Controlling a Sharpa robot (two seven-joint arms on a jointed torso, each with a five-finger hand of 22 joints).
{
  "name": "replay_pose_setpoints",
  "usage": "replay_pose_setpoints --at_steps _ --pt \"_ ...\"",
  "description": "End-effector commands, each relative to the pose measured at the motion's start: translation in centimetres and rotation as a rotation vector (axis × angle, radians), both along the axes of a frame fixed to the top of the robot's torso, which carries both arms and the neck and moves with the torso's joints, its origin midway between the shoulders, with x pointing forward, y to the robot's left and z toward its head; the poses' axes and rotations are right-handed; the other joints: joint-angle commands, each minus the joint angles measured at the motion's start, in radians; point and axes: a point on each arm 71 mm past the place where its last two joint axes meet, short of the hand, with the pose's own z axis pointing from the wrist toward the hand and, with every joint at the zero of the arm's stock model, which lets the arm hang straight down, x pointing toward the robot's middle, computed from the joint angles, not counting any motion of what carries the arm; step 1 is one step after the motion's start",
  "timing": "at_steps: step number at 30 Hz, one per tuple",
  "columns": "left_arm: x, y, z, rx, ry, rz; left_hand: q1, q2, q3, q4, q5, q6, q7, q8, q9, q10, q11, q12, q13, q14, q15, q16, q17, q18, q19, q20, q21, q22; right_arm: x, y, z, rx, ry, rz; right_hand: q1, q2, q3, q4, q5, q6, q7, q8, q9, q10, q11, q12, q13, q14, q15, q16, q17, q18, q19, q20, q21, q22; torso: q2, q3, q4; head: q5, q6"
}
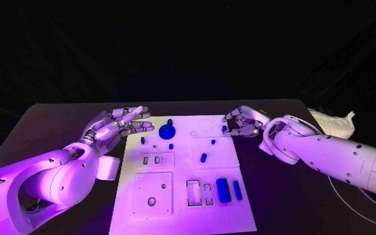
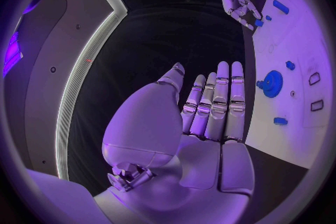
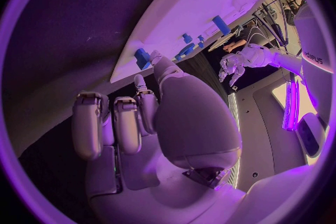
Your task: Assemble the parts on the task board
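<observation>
Surface: where the black surface [image 1: 63,116] spreads out under the purple light, it carries the white board in its middle, and a pale crumpled cloth [image 1: 335,122] lies at its far right edge.
Task board: the white task board [image 1: 235,213] lies flat between the two arms, its far end level with both hands; it has rectangular slots near its near end and a round recess at its far end.
Left robot hand: the left robot hand [image 1: 119,123] hovers just beside the board's far left corner, fingers stretched out straight and apart, holding nothing; the wrist view shows the palm empty.
Right robot hand: the right robot hand [image 1: 241,123] hangs at the board's far right edge with its fingers curled in; a small blue piece [image 1: 224,129] sits right at the fingertips, but I cannot tell whether it is pinched.
Blue gear: a round blue gear [image 1: 167,131] stands on the far left part of the board, near the left fingertips.
Blue bars: two upright-lying blue bars [image 1: 224,190] rest side by side near the near right corner.
Small blue parts: several small blue pegs [image 1: 203,158] are scattered over the board's middle.
</observation>
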Motion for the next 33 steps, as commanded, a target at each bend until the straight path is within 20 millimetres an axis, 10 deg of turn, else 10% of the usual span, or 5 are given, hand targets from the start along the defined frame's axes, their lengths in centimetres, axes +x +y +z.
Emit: replay_pose_setpoints --at_steps 1,33 --pt "-0.1 -0.2 0.1 -0.007 -0.008 -0.021 0.006 -0.001 0.0 -0.006 -0.004 0.0 0.002 -0.007 -0.001 -0.004 0.001 -0.001 -0.001 0.004 0.001 -0.005 0.001 0.012 0.006 0.002 -0.005 -0.001 0.0 0.1 -0.2 -0.013 0.003 0.018 0.001 0.013 0.002 -0.008 -0.004 0.016 0.0 0.008 0.003 0.005 0.004 0.001 0.105 0.085 0.007 0.003 0.173 -0.015 0.001 0.008 0.005 0.001 -0.001 -0.0004 -0.0002 0.001 -0.002" --pt "-0.1 -0.2 0.1 -0.005 -0.006 -0.021 0.006 0.0 0.0 -0.007 -0.004 0.0 0.002 -0.007 -0.001 -0.005 0.001 -0.001 -0.001 0.004 0.001 -0.006 0.001 0.012 0.006 0.002 -0.005 -0.001 0.3 0.8 -1.2 -0.029 0.028 0.037 0.007 0.061 0.042 -0.029 -0.032 0.138 -0.035 0.035 0.023 0.017 -0.024 0.02 0.119 0.087 -0.015 0.006 0.181 -0.016 0.005 -0.009 0.011 0.012 -0.001 0.0012 -0.0002 0.007 -0.015"
